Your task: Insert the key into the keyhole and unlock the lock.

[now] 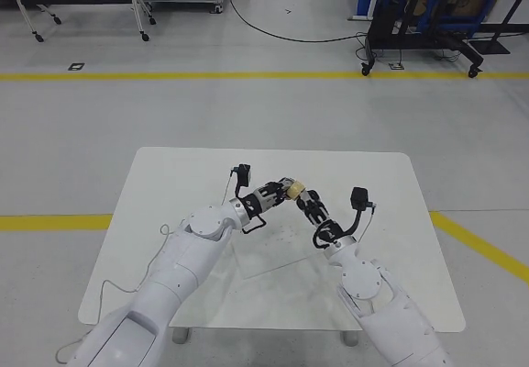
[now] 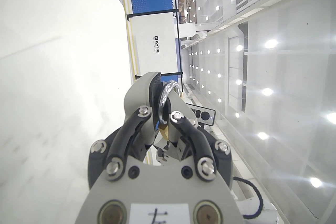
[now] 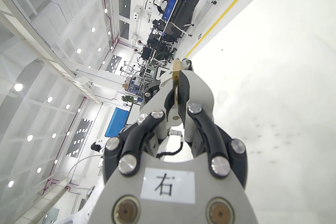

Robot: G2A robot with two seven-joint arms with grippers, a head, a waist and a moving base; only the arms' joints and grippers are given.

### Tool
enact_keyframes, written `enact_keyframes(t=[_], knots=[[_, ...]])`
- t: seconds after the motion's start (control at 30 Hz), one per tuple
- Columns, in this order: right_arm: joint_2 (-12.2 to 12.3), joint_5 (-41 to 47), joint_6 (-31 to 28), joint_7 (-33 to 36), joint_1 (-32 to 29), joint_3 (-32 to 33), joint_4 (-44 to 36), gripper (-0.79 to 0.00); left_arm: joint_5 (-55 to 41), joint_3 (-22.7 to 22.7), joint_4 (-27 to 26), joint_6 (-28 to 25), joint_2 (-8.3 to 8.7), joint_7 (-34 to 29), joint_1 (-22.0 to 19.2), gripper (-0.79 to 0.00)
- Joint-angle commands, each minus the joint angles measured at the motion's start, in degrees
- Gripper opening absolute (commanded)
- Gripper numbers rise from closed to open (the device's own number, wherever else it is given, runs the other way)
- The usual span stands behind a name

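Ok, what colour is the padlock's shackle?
Shiny silver: the shackle, on the brass lock, shows best in the left wrist view.

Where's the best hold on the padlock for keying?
Padlock: clamp the brass body across its flat faces, jaws coming side-on, keyhole end left clear for the key. The shackle is a round, polished loop and would likely pivot.

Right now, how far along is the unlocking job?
Done: both pickups. The left tool grips the padlock, shackle out front; the right tool pinches the key. In hand: the top view shows both tools meeting above the table, key at the padlock. Left: whether the key is seated cannot be told; the turn and shackle release seem to remain.
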Motion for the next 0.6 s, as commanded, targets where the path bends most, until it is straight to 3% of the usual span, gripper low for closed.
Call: enact_keyframes(t=[0.0, 0.43, 0.47, 0.5, 0.57], knots=[[-0.03, 0.68, -0.12, 0.20, -0.20, 0.45, -0.12, 0.000, -1.37, -0.57, 0.23, 0.27, -0.03, -0.85, -0.02, -0.785], [-0.07, 1.99, -0.41, 0.40, -0.46, 0.95, -0.46, 0.000, -6.06, -3.66, 1.28, -0.08, 0.00, -4.26, 0.03, -0.785], [-0.19, 5.17, -1.49, 1.85, -0.85, 0.95, -1.13, -0.086, -6.75, -3.83, 1.37, 0.27, -0.05, -4.80, 0.13, -0.785], [-0.24, 9.00, -2.54, 4.14, -1.18, 1.29, -1.41, -0.400, -7.65, -4.08, 1.46, 0.68, -0.10, -5.45, 0.15, -0.785], [-0.23, 16.91, -3.64, 10.07, -1.39, 2.43, -1.10, -0.486, -8.20, -4.33, 1.86, 0.83, -0.14, -6.38, 0.00, -0.785]])
